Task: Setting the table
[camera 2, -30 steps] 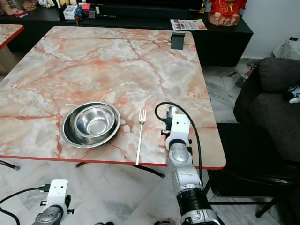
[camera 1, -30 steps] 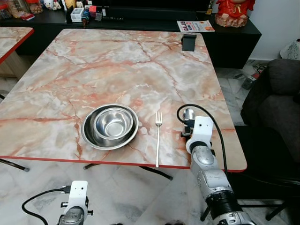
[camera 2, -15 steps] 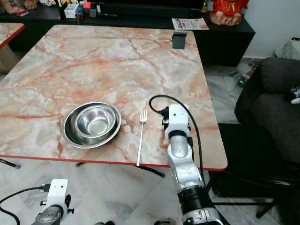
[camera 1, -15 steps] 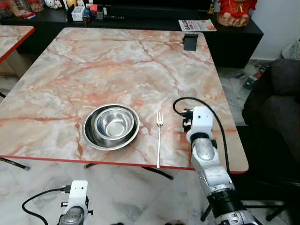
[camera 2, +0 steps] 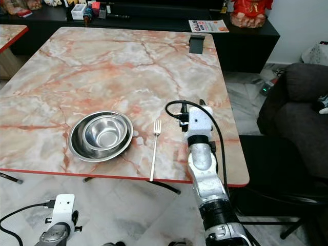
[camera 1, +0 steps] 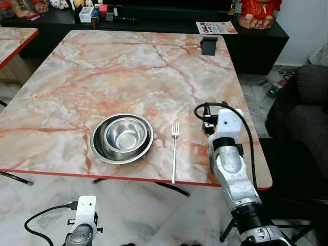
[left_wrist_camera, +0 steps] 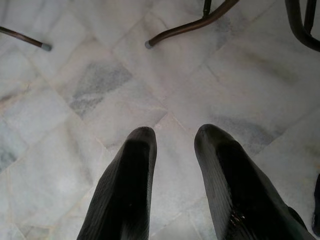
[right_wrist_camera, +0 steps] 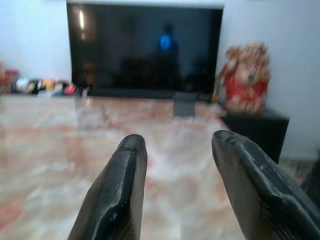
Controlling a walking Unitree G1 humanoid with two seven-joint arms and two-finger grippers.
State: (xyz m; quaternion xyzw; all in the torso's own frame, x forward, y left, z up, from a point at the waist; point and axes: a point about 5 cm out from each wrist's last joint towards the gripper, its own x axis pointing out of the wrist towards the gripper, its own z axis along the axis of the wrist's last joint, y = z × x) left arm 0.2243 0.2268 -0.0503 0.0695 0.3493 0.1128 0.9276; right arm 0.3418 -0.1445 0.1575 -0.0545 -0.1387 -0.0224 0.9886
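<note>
- We see the fork (camera 1: 174, 151) lying flat on the worktop (camera 1: 133, 77), its long axis running near to far, tines toward the far side, handle end just over the near red edge.
- The fork is slim, bright metal; it sits just right of the bowls, apart from them.
- Two steel bowls (camera 1: 122, 137) are nested, a smaller one inside a wider, shallow one; both round and shiny, near the worktop's near edge.
- The worktop is a square slab with a pink-and-cream marble pattern, veined in rust, rounded corners, thin red rim.
- The right gripper (right_wrist_camera: 175, 145) is over the worktop to the right of the fork; in the wrist view its two black fingers (right_wrist_camera: 117, 192) stand spread, nothing between them, aimed across the marble toward the far side.
- From the head views the white wrist housing (camera 1: 225, 125) and a black cable loop hide all but the tips of the right gripper's fingers.
- The left gripper (left_wrist_camera: 175, 137) hangs below the worktop edge over the pale marble-tiled floor (left_wrist_camera: 100, 90), fingers parted and empty; dark table legs cross that wrist view's edge.
- A small dark rectangular object (camera 1: 208, 45) stands at the far right corner of the worktop; we cannot tell what it is.
- Beyond it, a dark screen (right_wrist_camera: 145, 47) and a red figurine (right_wrist_camera: 245, 77) appear blurred; a dark sofa (camera 1: 302, 110) is cut off at right.
</note>
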